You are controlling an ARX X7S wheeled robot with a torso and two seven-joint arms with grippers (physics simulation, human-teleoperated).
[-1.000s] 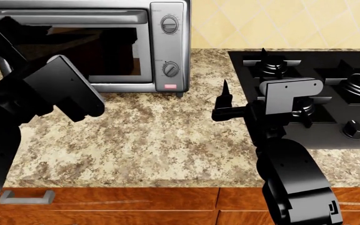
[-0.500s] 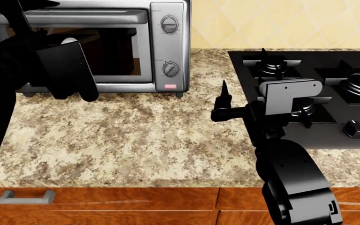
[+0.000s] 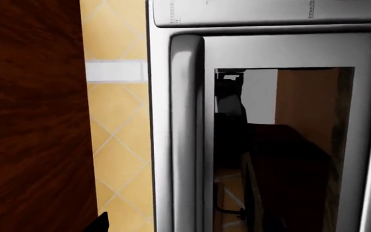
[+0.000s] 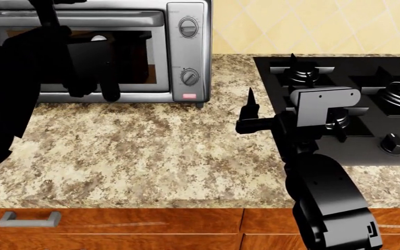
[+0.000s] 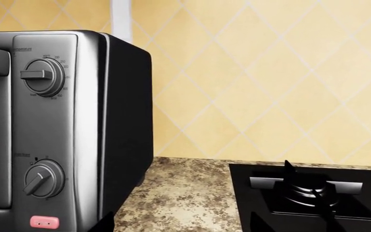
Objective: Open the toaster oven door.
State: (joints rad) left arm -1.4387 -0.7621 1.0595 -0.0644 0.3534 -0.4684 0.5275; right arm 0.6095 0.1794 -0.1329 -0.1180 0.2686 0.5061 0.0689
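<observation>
The oven is facing the robot, its door shut, the handle running sideways. Left gripper finger state unclear; right gripper is gaping open.

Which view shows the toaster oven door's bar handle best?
The left wrist view: the handle fills the frame close up beside the door's glass. The head view shows it partly behind the left arm. The right wrist view catches only the handle's end, beside the oven's knob panel.

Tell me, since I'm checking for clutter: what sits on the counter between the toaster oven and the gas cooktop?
Nothing: the head view shows bare granite counter between the toaster oven and the cooktop; the right wrist view agrees.
</observation>
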